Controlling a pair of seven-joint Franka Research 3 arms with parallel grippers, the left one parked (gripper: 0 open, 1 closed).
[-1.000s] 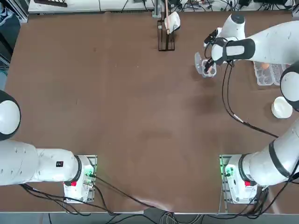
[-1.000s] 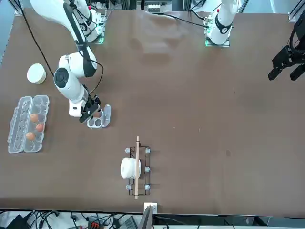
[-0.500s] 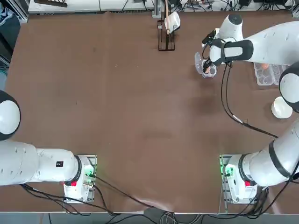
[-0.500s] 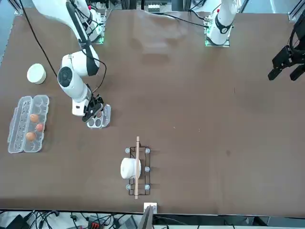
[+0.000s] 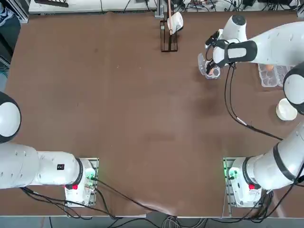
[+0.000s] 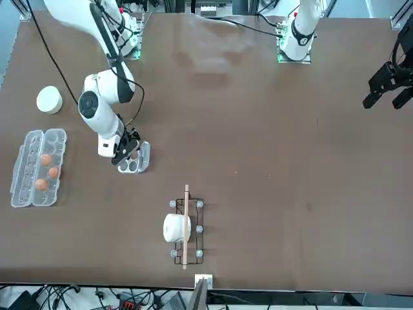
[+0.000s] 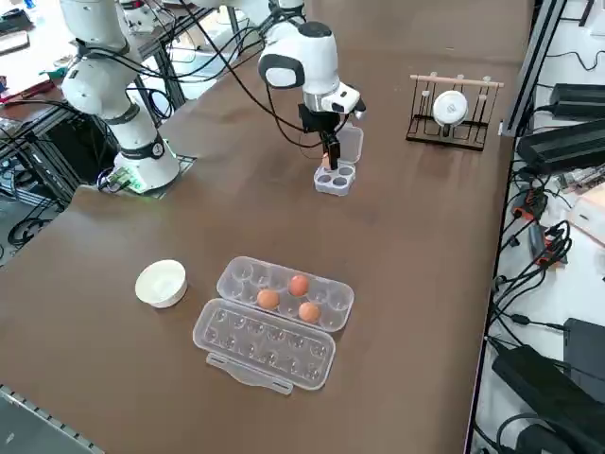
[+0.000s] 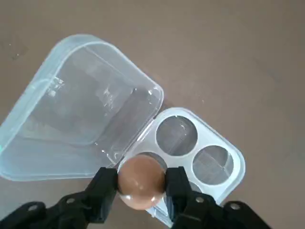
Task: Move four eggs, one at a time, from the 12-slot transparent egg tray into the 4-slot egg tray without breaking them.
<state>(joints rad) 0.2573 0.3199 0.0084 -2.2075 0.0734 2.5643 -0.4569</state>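
Eggs first, seen from overhead: one egg (image 5: 211,71) shows as a small orange spot under my right gripper (image 5: 212,70) in the upper right of the frame, over the small four-cup tray (image 5: 209,66). Further right, at the frame's edge, the long clear carton (image 5: 273,75) is mostly covered by my arm, with one orange egg (image 5: 270,67) peeking out. A white bowl (image 5: 286,109) sits below it. A wire rack with a white cup (image 5: 175,21) stands at the top centre.

Front view: my gripper (image 6: 128,154) is at the left, above the small tray (image 6: 134,160). The carton (image 6: 37,167) lies at the far left holding three eggs (image 6: 46,159), with the bowl (image 6: 49,100) above it. The rack (image 6: 186,228) is at lower centre.

Side view: my gripper (image 7: 327,156) points down over the small tray (image 7: 337,170) at upper centre, whose lid stands open behind it. The carton (image 7: 274,322) lies open at lower centre with three eggs (image 7: 299,285) in a cluster in its far half; the bowl (image 7: 161,283) is to its left and the rack (image 7: 452,110) at upper right.

Wrist view: my two fingers (image 8: 106,186) are clamped on either side of the egg (image 8: 140,182), gripping it above one cup of the small tray (image 8: 233,157). Two cups beside it are bare, and the lid (image 8: 81,109) stands up, hinged open. I cannot tell whether the egg touches the cup.
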